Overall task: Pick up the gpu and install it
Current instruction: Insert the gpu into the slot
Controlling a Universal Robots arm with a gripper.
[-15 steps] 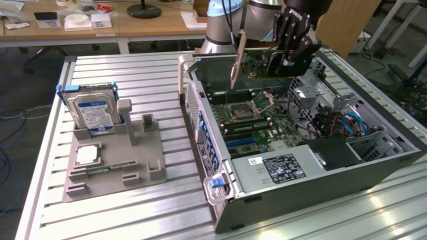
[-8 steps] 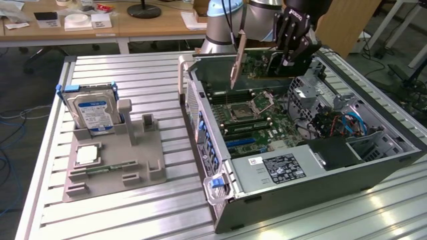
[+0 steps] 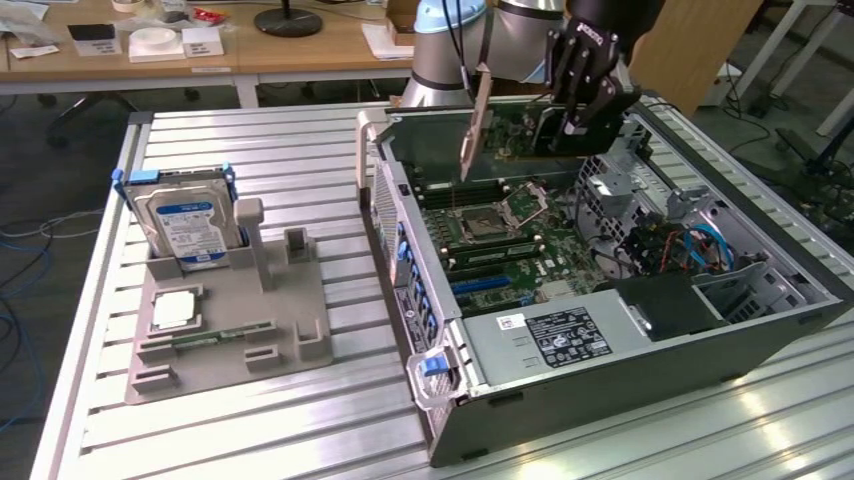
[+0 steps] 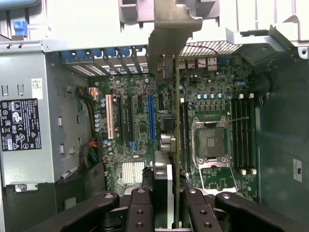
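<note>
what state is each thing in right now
thin green gpu card with silver bracket: held on edge above the open case
black robot hand: shut on the gpu card
black tower computer case: on its side, side panel off
silver hard drive with blue-white label: upright in grey moulded holder
small narrow green memory stick: lying flat in the holder

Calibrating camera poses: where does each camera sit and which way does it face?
Exterior view: raised off the table, looking down at an angle on the open computer case; arm and claw show, gripping the graphics card.
Wrist view: on the wrist, looking along the claw into the case at the motherboard; claw fingers show.
Shared: claw, graphics card, motherboard, case.
</note>
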